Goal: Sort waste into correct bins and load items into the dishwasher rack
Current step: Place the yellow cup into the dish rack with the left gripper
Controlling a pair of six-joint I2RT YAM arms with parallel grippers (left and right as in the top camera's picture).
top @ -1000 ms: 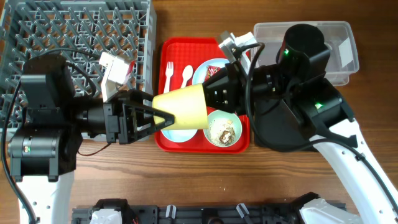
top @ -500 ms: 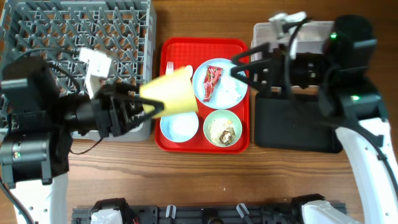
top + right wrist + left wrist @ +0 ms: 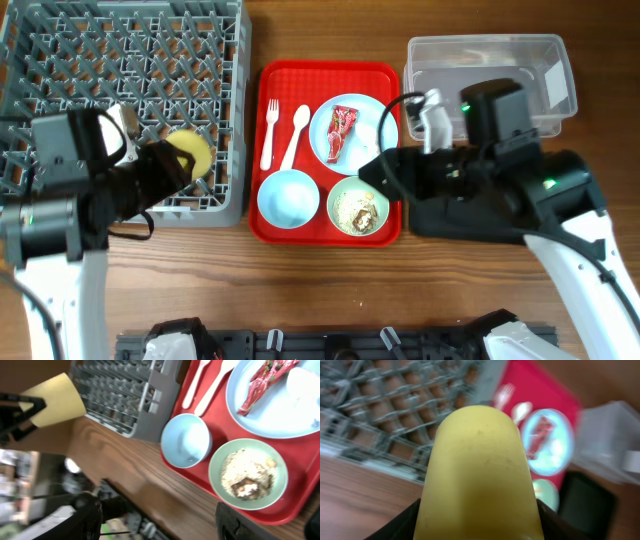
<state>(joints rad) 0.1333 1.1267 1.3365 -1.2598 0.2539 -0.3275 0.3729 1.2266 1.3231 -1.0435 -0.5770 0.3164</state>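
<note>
Overhead: straight down, far, whole table [image 3: 320, 290]. Left wrist: close behind yellow cup [image 3: 480, 475]. Right wrist: oblique, nearer, over red tray [image 3: 300, 467] (seen in all three).

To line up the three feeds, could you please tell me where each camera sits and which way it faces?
Overhead: above the table, looking straight down on the rack, red tray, left arm and right arm.
Left wrist: on the left arm, looking along the held cup towards rack and tray; the left fingers flank the cup at the bottom.
Right wrist: over the tray, facing down and towards the rack; the spread right fingers show at the bottom.
Shared: both wrist views show cup, rack and plate.
</note>
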